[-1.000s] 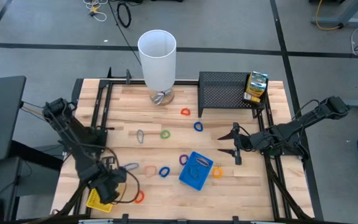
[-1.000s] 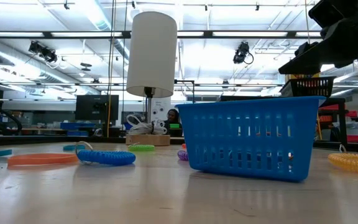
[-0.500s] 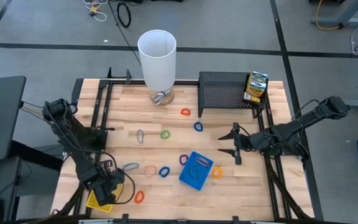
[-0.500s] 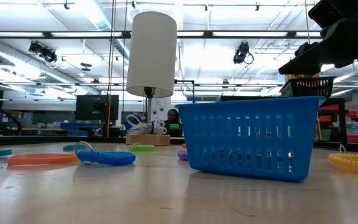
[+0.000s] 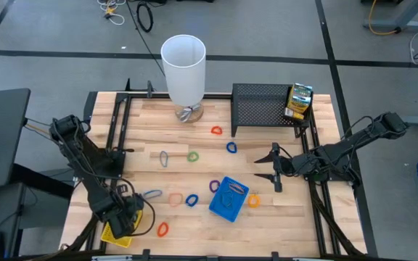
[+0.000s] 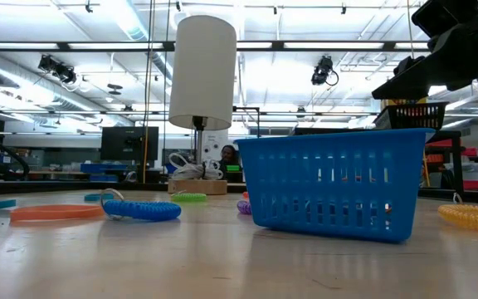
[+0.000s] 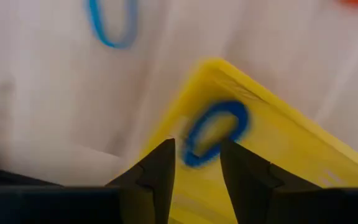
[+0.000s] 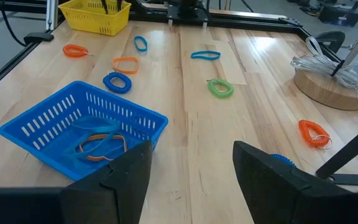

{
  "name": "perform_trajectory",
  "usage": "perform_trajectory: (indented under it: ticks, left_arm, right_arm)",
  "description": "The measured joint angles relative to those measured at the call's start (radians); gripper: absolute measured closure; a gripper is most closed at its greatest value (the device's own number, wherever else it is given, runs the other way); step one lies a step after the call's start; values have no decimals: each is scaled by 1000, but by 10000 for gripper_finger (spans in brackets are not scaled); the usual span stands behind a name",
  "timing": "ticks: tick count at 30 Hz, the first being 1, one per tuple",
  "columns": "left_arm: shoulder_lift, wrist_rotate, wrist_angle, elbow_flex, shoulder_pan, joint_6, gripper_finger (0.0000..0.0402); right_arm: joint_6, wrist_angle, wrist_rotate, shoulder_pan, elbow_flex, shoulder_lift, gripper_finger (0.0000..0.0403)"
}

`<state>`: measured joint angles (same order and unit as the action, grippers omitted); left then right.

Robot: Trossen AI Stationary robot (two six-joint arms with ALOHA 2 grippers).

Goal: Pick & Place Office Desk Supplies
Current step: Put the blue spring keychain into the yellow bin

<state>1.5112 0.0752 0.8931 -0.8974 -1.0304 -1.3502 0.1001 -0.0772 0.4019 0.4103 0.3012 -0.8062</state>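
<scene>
At the lower left of the high view the left pincer hangs over the yellow tray on the counter. A second ago it sat a little farther right; now its fingers stand parted, and a blue band loop lies in the tray just beyond them. The right pincer waits at centre right, fingers spread wide and empty, unchanged. The blue tray at lower centre holds an orange loop, with other coloured loops lying scattered around it.
</scene>
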Motion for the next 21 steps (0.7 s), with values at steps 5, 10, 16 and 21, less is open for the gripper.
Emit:
perform_trajectory:
  ticks: [5, 10, 16, 21]
  left_arm:
    - [0, 67, 1, 0, 3, 33, 279]
    - [0, 98, -41, 0, 4, 61, 335]
    - [0, 176, -76, 0, 11, 88, 395]
    - [0, 206, -90, 0, 52, 135, 397]
  right_arm:
    - [0, 0, 0, 0, 0, 0, 168]
    - [0, 0, 0, 0, 0, 0, 168]
    - [0, 0, 0, 0, 0, 0, 168]
    - [0, 0, 0, 0, 0, 0, 168]
